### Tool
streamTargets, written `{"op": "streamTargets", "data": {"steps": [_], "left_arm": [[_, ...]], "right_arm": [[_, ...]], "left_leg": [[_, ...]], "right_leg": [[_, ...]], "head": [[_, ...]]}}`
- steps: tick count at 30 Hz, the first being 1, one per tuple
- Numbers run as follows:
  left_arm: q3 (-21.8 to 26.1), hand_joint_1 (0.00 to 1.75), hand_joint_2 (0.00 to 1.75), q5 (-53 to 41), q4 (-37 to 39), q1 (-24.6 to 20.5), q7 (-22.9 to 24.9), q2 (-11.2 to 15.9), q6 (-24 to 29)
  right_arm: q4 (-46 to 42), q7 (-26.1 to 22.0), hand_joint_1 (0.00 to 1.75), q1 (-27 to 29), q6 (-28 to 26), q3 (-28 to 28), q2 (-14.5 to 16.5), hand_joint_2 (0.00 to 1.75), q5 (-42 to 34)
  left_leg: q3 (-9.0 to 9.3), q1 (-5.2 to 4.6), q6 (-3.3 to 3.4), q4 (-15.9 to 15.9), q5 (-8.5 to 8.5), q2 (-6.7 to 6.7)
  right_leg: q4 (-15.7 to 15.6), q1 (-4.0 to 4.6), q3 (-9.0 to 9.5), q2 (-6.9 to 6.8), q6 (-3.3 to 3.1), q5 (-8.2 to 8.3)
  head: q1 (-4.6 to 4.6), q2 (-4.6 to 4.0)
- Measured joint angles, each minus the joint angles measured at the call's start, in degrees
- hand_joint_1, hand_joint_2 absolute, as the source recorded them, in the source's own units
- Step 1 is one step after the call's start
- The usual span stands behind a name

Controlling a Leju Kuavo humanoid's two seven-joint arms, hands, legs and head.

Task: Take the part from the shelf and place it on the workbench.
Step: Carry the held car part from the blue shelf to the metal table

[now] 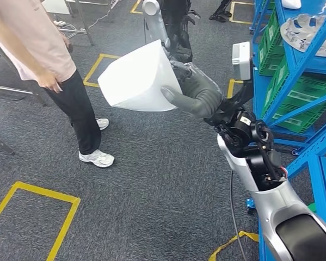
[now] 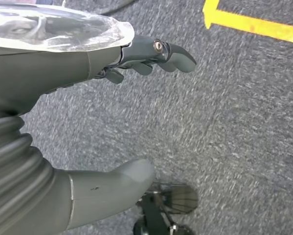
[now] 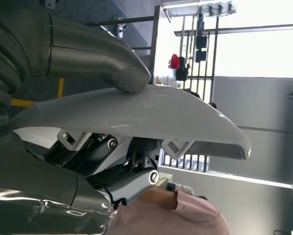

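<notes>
Out in front of us, above the grey carpet (image 1: 153, 179), we carry the white part (image 1: 138, 79) in our right hand (image 1: 196, 95): the thumb lies across one broad face and the fingers (image 3: 111, 171) press up from the other side, so the part is clamped through its thin dimension. From the head view its long axis runs away from the hand toward our left, with the free end pointing at a person (image 1: 50, 60) standing close by on that side. The right wrist view shows the part as a slim curved shell with small clips on its underside, the thumb sitting on top near the held end. Our left hand (image 2: 100, 98) hangs low over the carpet with its fingers (image 2: 163, 54) held well apart from the thumb and nothing between them. The blue shelf (image 1: 294, 81) with green crates (image 1: 300, 103) stands just beside our right arm, so the part is already off it and, we judge, in transit. Only metal legs and frames of tables show, on the left behind the person, so we judge the bench lies that way. Room to swing is open ahead and to the left over the floor; the shelf edge on the right and the person on the left are what we would need to keep clear of.
</notes>
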Motion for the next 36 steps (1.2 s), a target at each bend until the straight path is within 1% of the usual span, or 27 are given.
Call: {"op": "streamTargets", "data": {"steps": [1, 2, 3, 5, 6, 7, 8, 10, 11, 13, 15, 16, 17, 18, 19, 21, 22, 24, 25, 27, 28, 30, 31, 32, 33, 34, 36], "left_arm": [[0.0, 0.0, 1.75, -0.04, 0.0, 0.0, 0.0, -0.05, 0.05], [0.0, 0.0, 1.75, -0.09, 0.0, 0.04, -0.01, -0.09, 0.13], [0.0, 0.0, 1.75, -0.13, 0.0, 0.09, -0.06, -0.1, 0.29], [0.0, 0.0, 1.75, -0.11, 0.0, 0.06, -0.31, 0.02, 0.82], [0.0, 0.0, 1.75, -0.06, 0.0, -0.03, -0.49, 0.12, 1.12], [0.0, 0.0, 1.75, 0.01, 0.0, -0.12, -0.66, 0.2, 1.4], [0.0, 0.0, 1.75, 0.09, 0.0, -0.19, -0.81, 0.25, 1.66], [0.0, 0.0, 1.75, 0.19, 0.0, -0.19, -0.98, 0.29, 1.98], [0.0, 0.0, 1.75, 0.21, 0.0, -0.17, -1.02, 0.29, 2.04], [0.0, 0.0, 1.75, 0.21, 0.0, -0.18, -1.08, 0.34, 2.07], [0.0, 0.0, 1.75, 0.17, 0.0, -0.17, -1.16, 0.36, 2.01], [0.0, 0.0, 1.75, 0.11, 0.0, -0.16, -1.19, 0.33, 1.93], [0.0, 0.0, 1.75, 0.01, 0.0, -0.15, -1.2, 0.31, 1.85], [0.0, 0.0, 1.75, -0.09, 0.0, -0.15, -1.2, 0.3, 1.79], [0.0, 0.0, 1.75, -0.16, 0.0, -0.16, -1.2, 0.29, 1.73], [0.0, 0.0, 1.75, -0.22, 0.0, -0.18, -1.2, 0.26, 1.59], [0.0, 0.0, 1.75, -0.22, 0.0, -0.19, -1.19, 0.24, 1.51], [0.0, 0.0, 1.75, -0.29, 0.0, -0.16, -1.13, 0.19, 1.41], [-0.01, 0.0, 1.75, -0.35, 0.0, -0.13, -1.07, 0.18, 1.38], [-0.01, 0.0, 1.75, -0.56, 0.0, -0.1, -0.91, 0.18, 1.28], [-0.01, 0.0, 1.75, -0.69, 0.0, -0.2, -0.79, 0.22, 1.19], [0.0, 0.0, 1.75, -0.94, 0.0, -0.49, -0.46, 0.26, 0.93], [0.0, 0.0, 1.75, -1.04, 0.0, -0.6, -0.26, 0.2, 0.8], [0.0, 0.0, 1.75, -1.1, 0.0, -0.64, -0.08, 0.13, 0.72], [0.0, 0.0, 1.75, -1.14, 0.0, -0.65, 0.07, 0.05, 0.68], [0.0, 0.0, 1.75, -1.15, 0.0, -0.68, 0.18, 0.03, 0.66], [0.0, 0.0, 1.75, -1.07, 0.0, -0.89, 0.27, 0.12, 0.54]], "right_arm": [[-0.01, 0.1, 1.75, 0.07, -0.11, 0.04, 0.0, 1.75, -0.2], [0.0, 0.07, 1.75, 0.13, -0.2, 0.07, 0.0, 1.75, -0.34], [0.01, -0.03, 1.75, 0.18, -0.24, 0.09, 0.0, 1.75, -0.4], [0.02, -0.48, 1.75, 0.14, -0.23, 0.15, 0.0, 1.75, -0.49], [0.07, -0.85, 1.75, -0.01, -0.19, 0.2, 0.0, 1.75, -0.43], [0.19, -1.26, 1.75, -0.23, -0.11, 0.29, 0.01, 1.75, -0.28], [0.34, -1.69, 1.75, -0.46, -0.01, 0.41, 0.02, 1.75, -0.13], [0.69, -2.31, 1.75, -0.75, 0.17, 0.68, 0.09, 1.75, 0.13], [0.85, -2.49, 1.75, -0.79, 0.23, 0.79, 0.13, 1.75, 0.17], [1.18, -2.78, 1.75, -0.92, 0.27, 1.0, 0.15, 1.75, 0.28], [1.51, -3.13, 1.75, -0.98, 0.29, 1.18, 0.15, 1.75, 0.67], [1.68, -3.25, 1.75, -0.89, 0.33, 1.28, 0.15, 1.75, 0.89], [1.86, -3.34, 1.75, -0.75, 0.39, 1.37, 0.15, 1.75, 1.1], [2.04, -3.4, 1.75, -0.61, 0.45, 1.42, 0.15, 1.75, 1.21], [2.17, -3.45, 1.75, -0.52, 0.52, 1.44, 0.15, 1.75, 1.23], [2.34, -3.54, 1.75, -0.54, 0.6, 1.41, 0.15, 1.75, 1.26], [2.39, -3.56, 1.75, -0.6, 0.62, 1.4, 0.15, 1.75, 1.26], [2.54, -3.58, 1.75, -0.61, 0.62, 1.43, 0.15, 1.75, 1.26], [2.59, -3.57, 1.75, -0.59, 0.62, 1.43, 0.15, 1.75, 1.26], [2.66, -3.43, 1.75, -0.53, 0.54, 1.41, 0.15, 1.75, 1.25], [2.66, -3.26, 1.75, -0.52, 0.49, 1.39, 0.15, 1.75, 1.22], [2.66, -2.69, 1.75, -0.37, 0.42, 1.38, 0.15, 1.75, 1.14], [2.66, -2.32, 1.75, -0.21, 0.42, 1.38, 0.15, 1.75, 1.08], [2.66, -2.01, 1.75, -0.02, 0.44, 1.38, 0.15, 1.75, 1.02], [2.66, -1.76, 1.75, 0.14, 0.54, 1.39, 0.15, 1.75, 0.97], [2.67, -1.59, 1.75, 0.25, 0.68, 1.42, 0.16, 1.75, 0.92], [2.67, -1.55, 1.75, 0.31, 1.12, 1.46, 0.28, 1.75, 0.91]], "left_leg": [[-1.58, 0.03, -0.13, 3.25, -1.01, 0.17], [-2.13, 0.06, -0.21, 4.41, -0.91, 0.28], [-1.4, 0.09, -0.24, 3.02, 0.29, 0.43], [2.96, 0.09, -0.09, -5.37, 4.1, 1.49], [5.03, -0.05, 0.15, -9.4, 5.45, 2.14], [6.37, -0.2, 0.47, -12.1, 6.17, 2.57], [6.88, -0.34, 0.78, -13.27, 6.25, 2.75], [6.84, -0.38, 1.44, -13.35, 6.29, 1.93], [6.9, -0.29, 1.7, -13.42, 6.35, 1.62], [7.02, -0.06, 2.29, -13.58, 6.49, 1.05], [7.02, -0.06, 2.6, -13.56, 6.47, 0.52], [7.03, -0.09, 2.65, -13.54, 6.45, 0.18], [7.07, -0.11, 2.66, -13.53, 6.43, -0.2], [7.16, -0.12, 2.66, -13.51, 6.41, -0.66], [7.3, -0.12, 2.62, -13.5, 6.36, -1.16], [7.46, -0.14, 2.42, -13.49, 6.26, -2.03], [7.33, -0.14, 2.24, -13.44, 6.27, -2.38], [6.8, -0.07, 1.71, -13.42, 6.5, -2.94], [6.6, -0.06, 1.38, -13.46, 6.63, -3.24], [6.14, -0.09, 0.82, -12.55, 5.92, -2.48], [5.27, -0.17, 0.6, -10.59, 4.68, -1.63], [1.73, -0.18, 0.24, -3.14, 1.0, -0.07], [-0.29, -0.15, 0.08, 0.9, -0.48, 0.17], [-1.6, -0.11, -0.05, 3.43, -1.0, 0.29], [-1.81, -0.06, -0.13, 3.69, -0.42, 0.4], [-0.74, 0.0, -0.15, 1.46, 1.17, 0.58], [3.63, -0.05, 0.03, -7.16, 4.93, 1.76]], "right_leg": [[0.01, 0.03, -0.06, -0.41, -0.01, 0.0], [0.03, 0.04, -0.11, -0.81, 0.0, -0.01], [0.04, 0.05, -0.1, -1.18, 0.01, -0.03], [0.11, 0.09, 0.01, -1.87, 0.18, -0.15], [0.2, 0.25, 0.0, -2.14, 0.36, -0.25], [0.27, 0.41, -0.03, -2.4, 0.55, -0.34], [0.33, 0.57, -0.05, -2.64, 0.77, -0.44], [0.4, 0.67, -0.02, -3.08, 1.28, -0.64], [0.82, 0.56, -0.2, -2.8, 1.61, -1.09], [4.87, 0.35, -1.97, -1.44, 2.21, -3.68], [13.29, 0.27, -5.79, -0.31, 2.5, -7.59], [17.01, 0.27, -7.59, -0.16, 2.53, -8.79], [18.93, 0.27, -8.62, -0.1, 2.49, -8.91], [18.3, 0.27, -8.49, -0.03, 2.35, -7.77], [15.22, 0.28, -7.22, 0.13, 2.11, -5.58], [6.52, 0.33, -3.44, 1.47, 1.44, -1.2], [3.24, 0.37, -1.94, 2.16, 1.17, -0.12], [1.04, 0.49, -0.91, 2.73, 0.92, -0.12], [0.64, 0.42, -0.73, 2.37, 0.82, -0.11], [0.12, 0.15, -0.42, 1.63, 0.46, 0.14], [-0.16, -0.01, -0.25, 1.23, 0.26, 0.28], [-0.28, -0.01, -0.18, 0.46, 0.09, 0.33], [-0.26, -0.01, -0.2, 0.02, 0.06, 0.32], [-0.25, 0.0, -0.21, -0.41, 0.05, 0.3], [-0.23, -0.01, -0.2, -0.79, 0.06, 0.27], [-0.2, -0.01, -0.18, -1.14, 0.11, 0.22], [-0.02, 0.12, -0.14, -1.72, 0.4, 0.02]], "head": [[-0.31, 0.0], [-0.58, 0.0], [-0.86, 0.0], [-1.33, 0.0], [-1.54, 0.0], [-1.6, 0.0], [-1.58, 0.0], [-1.34, 0.0], [-1.23, 0.0], [-0.67, 0.0], [0.14, 0.0], [0.43, 0.0], [0.67, 0.0], [0.9, 0.0], [1.14, 0.0], [1.53, 0.0], [1.56, 0.0], [1.55, 0.0], [1.54, 0.0], [1.38, 0.0], [1.1, 0.0], [0.42, 0.0], [0.07, 0.0], [-0.22, 0.0], [-0.51, 0.0], [-0.78, 0.0], [-1.24, 0.0]]}}
